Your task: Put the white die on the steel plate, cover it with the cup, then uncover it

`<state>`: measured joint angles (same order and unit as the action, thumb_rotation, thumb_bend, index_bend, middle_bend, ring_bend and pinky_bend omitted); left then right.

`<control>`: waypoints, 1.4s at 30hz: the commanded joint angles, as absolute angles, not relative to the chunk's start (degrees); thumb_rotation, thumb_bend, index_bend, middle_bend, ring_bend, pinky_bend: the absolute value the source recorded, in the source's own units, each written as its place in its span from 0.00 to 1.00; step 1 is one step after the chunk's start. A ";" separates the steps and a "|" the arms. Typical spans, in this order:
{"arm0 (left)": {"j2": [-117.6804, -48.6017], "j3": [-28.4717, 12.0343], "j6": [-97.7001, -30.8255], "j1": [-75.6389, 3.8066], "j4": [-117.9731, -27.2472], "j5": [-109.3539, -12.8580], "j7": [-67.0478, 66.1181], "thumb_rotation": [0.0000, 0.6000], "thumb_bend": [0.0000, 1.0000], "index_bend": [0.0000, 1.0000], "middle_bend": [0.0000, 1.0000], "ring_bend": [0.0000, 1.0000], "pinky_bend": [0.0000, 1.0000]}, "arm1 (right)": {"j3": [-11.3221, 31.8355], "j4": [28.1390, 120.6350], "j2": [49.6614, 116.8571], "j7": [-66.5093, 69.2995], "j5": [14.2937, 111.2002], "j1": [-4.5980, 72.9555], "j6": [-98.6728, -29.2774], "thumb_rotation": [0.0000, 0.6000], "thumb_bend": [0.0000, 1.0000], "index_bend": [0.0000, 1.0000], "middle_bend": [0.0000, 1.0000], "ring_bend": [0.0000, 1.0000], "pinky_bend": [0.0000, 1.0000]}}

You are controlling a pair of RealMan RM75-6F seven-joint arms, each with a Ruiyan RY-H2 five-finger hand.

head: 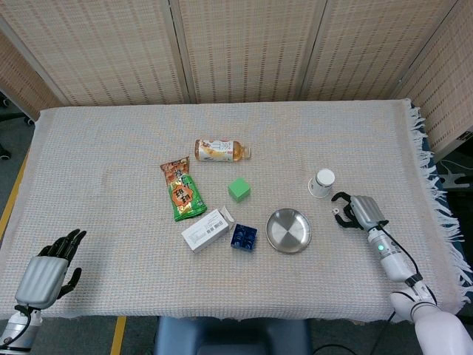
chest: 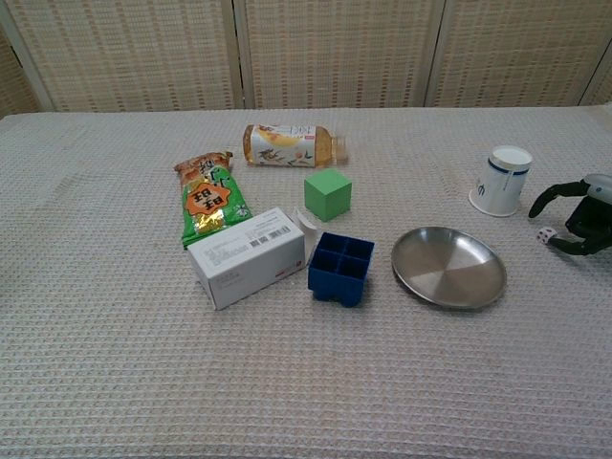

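The small white die [chest: 545, 234] lies on the cloth right of the steel plate [chest: 448, 267], also seen as a tiny speck [head: 336, 211] in the head view. My right hand [chest: 581, 218] is just right of it, fingers [head: 341, 198] spread apart to either side of the die without gripping it. The white paper cup [chest: 501, 180] stands upside down a little behind the die, near the plate [head: 288, 230]. My left hand [head: 50, 271] hovers above the near left table edge, fingers apart, holding nothing.
A blue compartment tray [chest: 341, 267], a white box [chest: 249, 256], a green cube [chest: 328, 194], a snack bag [chest: 208, 202] and a lying drink bottle [chest: 287, 145] sit left of the plate. The fringed cloth edge [head: 432, 185] runs close on the right.
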<state>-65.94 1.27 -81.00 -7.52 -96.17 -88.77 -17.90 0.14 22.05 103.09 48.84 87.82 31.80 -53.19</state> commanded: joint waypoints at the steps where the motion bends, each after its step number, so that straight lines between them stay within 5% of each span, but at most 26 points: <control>1: -65.93 1.27 -81.08 -7.49 -96.17 -88.81 -17.85 1.00 0.45 0.04 0.07 0.16 0.35 | 0.26 21.72 103.37 48.86 87.75 31.71 -53.64 1.00 0.27 0.56 0.94 0.97 0.97; 11: -65.85 1.26 -81.13 -7.45 -96.22 -88.81 -17.68 1.00 0.45 0.04 0.07 0.16 0.35 | 0.04 25.08 102.46 48.19 88.91 30.55 -60.15 1.00 0.27 0.64 0.94 0.97 0.97; 19: -65.93 1.28 -81.05 -7.52 -96.23 -88.89 -17.85 1.00 0.45 0.04 0.07 0.16 0.35 | -1.00 42.62 96.02 41.24 92.32 31.21 -66.82 1.00 0.27 0.64 0.94 0.97 0.97; 24: -65.80 1.29 -81.01 -7.50 -96.17 -88.83 -17.36 1.00 0.45 0.04 0.07 0.16 0.35 | 0.25 54.49 92.26 33.17 91.31 33.09 -64.21 1.00 0.27 0.64 0.94 0.97 0.97; 31: -65.45 1.16 -81.27 -7.42 -96.06 -88.79 -16.31 1.00 0.45 0.04 0.07 0.16 0.35 | 1.34 57.97 92.50 28.06 88.51 34.85 -58.73 1.00 0.27 0.63 0.94 0.97 0.97; 37: -65.35 1.13 -81.39 -7.39 -96.00 -88.85 -15.96 1.00 0.45 0.04 0.07 0.16 0.35 | 0.91 57.44 92.90 28.07 88.46 35.08 -57.75 1.00 0.26 0.52 0.94 0.97 0.97; 42: -65.37 1.23 -81.45 -7.37 -96.08 -89.09 -16.23 1.00 0.45 0.04 0.07 0.16 0.35 | 0.39 58.02 92.02 29.68 89.39 35.15 -58.34 1.00 0.14 0.28 0.94 0.97 0.97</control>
